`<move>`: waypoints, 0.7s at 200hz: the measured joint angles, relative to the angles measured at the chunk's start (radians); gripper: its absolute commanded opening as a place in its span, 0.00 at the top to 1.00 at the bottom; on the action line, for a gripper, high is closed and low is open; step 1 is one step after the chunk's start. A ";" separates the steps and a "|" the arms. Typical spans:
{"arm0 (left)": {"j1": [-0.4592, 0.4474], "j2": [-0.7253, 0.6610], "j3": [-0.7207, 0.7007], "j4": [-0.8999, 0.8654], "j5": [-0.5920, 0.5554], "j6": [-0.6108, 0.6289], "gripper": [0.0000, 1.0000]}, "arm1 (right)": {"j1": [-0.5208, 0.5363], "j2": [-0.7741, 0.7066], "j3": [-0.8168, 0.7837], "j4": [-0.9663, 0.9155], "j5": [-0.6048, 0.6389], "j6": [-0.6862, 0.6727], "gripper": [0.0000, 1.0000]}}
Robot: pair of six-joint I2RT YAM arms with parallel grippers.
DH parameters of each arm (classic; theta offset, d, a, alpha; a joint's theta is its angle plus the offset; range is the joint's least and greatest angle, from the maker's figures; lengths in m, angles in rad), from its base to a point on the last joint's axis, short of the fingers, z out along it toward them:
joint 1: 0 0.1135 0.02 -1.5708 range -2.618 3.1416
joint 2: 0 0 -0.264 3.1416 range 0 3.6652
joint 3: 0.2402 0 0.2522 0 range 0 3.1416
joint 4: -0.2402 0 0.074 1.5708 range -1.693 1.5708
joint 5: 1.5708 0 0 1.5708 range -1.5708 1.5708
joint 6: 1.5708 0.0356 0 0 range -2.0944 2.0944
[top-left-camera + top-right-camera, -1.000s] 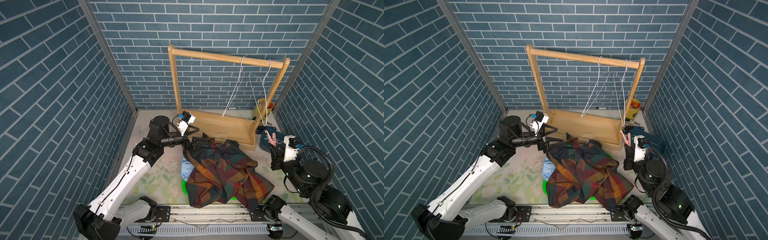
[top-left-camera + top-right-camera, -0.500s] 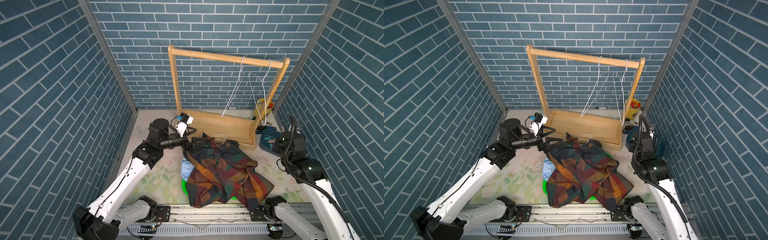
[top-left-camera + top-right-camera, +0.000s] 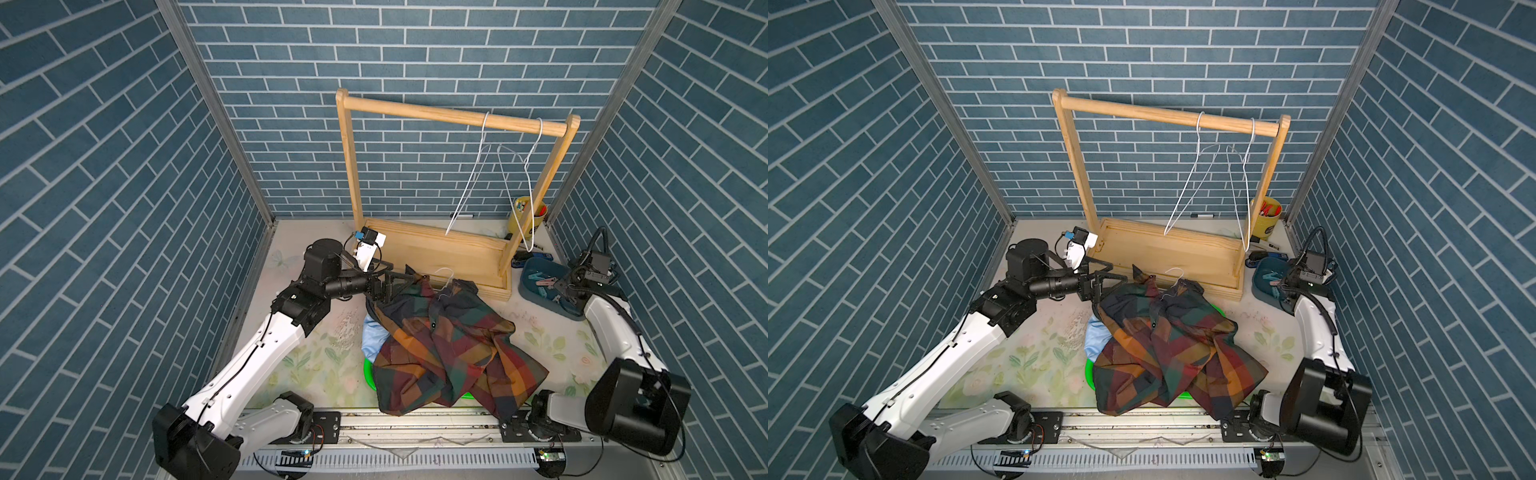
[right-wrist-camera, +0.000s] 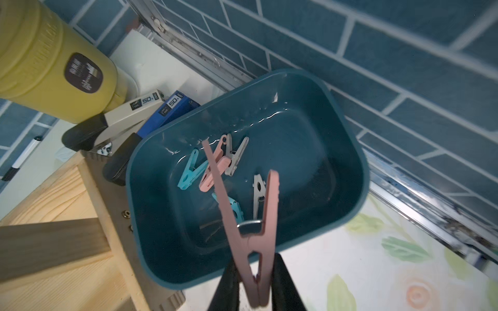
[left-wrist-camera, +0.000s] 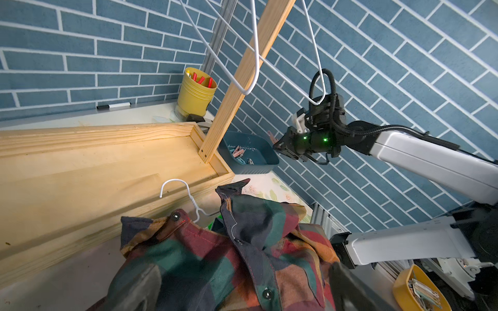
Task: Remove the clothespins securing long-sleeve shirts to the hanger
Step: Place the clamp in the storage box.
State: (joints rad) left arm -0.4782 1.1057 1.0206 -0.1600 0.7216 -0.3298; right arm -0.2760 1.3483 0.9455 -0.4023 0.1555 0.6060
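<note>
The right arm has swung over the teal tub (image 4: 310, 121). The right tool (image 4: 253, 282) pinches a pink clothespin (image 4: 250, 242) above 5 pegs (image 4: 215, 167) lying in the tub, probably to drop it in. Well apart from the tub, the left tool (image 3: 1119, 272) gapes wide, empty, beside the plaid shirt (image 3: 449, 345). Staplers (image 4: 142, 103) just beside the tub read "50".
</note>
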 measured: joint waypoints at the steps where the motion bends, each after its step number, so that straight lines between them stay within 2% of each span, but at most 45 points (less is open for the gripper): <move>1: 0.000 0.000 0.000 0.000 0.000 0.000 0.00 | -0.002 0.004 0.000 0.002 -0.003 0.000 1.00; 42: -0.015 -0.009 -0.005 -0.005 -0.012 0.000 0.00 | -0.064 0.192 0.043 0.077 -0.109 0.011 1.00; 65: -0.026 -0.009 -0.005 -0.019 -0.025 0.008 0.00 | -0.072 0.255 0.077 0.107 -0.143 0.024 0.61; 85: -0.026 -0.004 -0.005 -0.033 -0.037 0.015 0.00 | -0.072 0.255 0.076 0.126 -0.163 0.042 0.43; 104: -0.026 0.006 -0.005 -0.045 -0.042 0.024 0.00 | -0.071 0.248 0.071 0.145 -0.172 0.057 0.33; 140: -0.026 0.023 -0.004 -0.062 -0.037 0.050 0.00 | -0.068 0.183 0.044 0.146 -0.176 0.060 0.31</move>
State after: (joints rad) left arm -0.5045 1.1282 1.0164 -0.2222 0.6849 -0.2794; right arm -0.3443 1.5314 0.9897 -0.2562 -0.0208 0.6655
